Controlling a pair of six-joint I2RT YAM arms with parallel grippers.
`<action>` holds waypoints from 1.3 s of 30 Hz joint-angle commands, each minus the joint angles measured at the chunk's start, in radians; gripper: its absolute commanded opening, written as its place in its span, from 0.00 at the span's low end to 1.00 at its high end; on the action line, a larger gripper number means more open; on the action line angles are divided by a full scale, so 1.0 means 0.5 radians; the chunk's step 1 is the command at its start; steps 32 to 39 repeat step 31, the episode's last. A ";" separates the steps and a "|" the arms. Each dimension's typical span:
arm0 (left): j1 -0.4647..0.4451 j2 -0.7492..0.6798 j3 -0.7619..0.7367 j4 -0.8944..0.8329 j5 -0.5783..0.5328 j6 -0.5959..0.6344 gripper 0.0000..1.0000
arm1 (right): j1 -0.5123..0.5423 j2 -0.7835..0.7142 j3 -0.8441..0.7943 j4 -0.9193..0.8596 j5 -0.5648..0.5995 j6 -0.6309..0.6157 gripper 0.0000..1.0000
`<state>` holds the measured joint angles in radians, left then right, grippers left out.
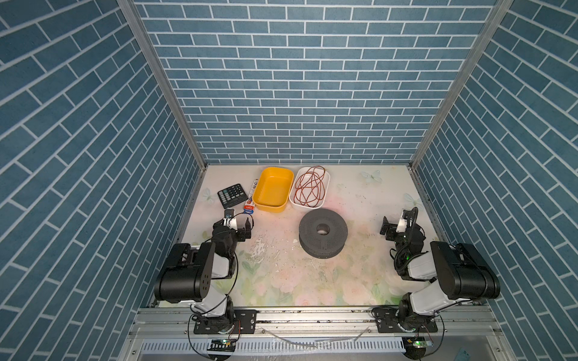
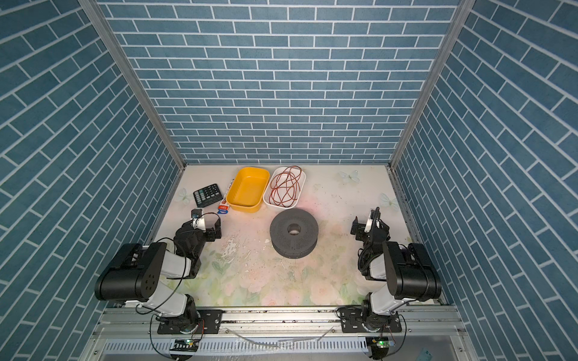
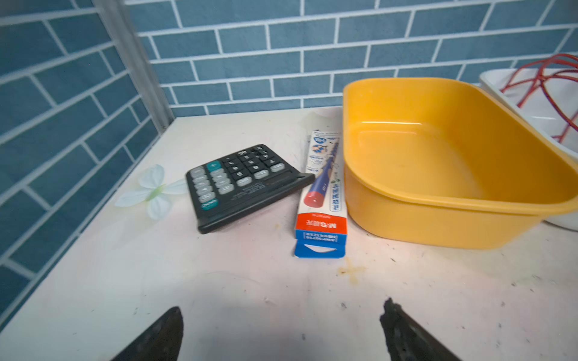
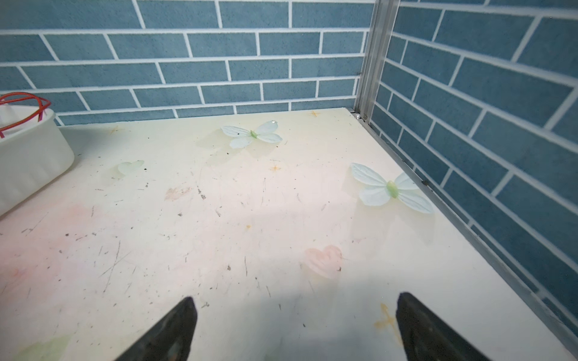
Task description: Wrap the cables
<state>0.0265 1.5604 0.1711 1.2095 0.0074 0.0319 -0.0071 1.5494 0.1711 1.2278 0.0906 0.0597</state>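
Over the table, folded arms hold left tool, right tool agape.

Floral tabletop, scuffed: calc, pencil box prob., yellow tub, white tub, grey spool mid.

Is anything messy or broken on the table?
Yes. The red wire lies in a loose tangle in the white tub, with loops sticking up over its rim. The table is scuffed, and a patch of its picture is worn off beside the grey spool.
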 commanded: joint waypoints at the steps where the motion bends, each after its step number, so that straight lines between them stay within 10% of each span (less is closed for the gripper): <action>1: -0.006 0.047 -0.089 0.385 -0.334 -0.131 1.00 | -0.031 0.008 0.068 0.012 0.016 -0.001 0.99; 20: 0.018 0.051 -0.097 0.395 -0.387 -0.189 1.00 | -0.152 -0.015 0.441 -0.717 -0.462 -0.034 0.99; 39: 0.019 0.050 -0.098 0.394 -0.389 -0.189 1.00 | -0.121 -0.014 0.454 -0.740 -0.273 -0.015 0.99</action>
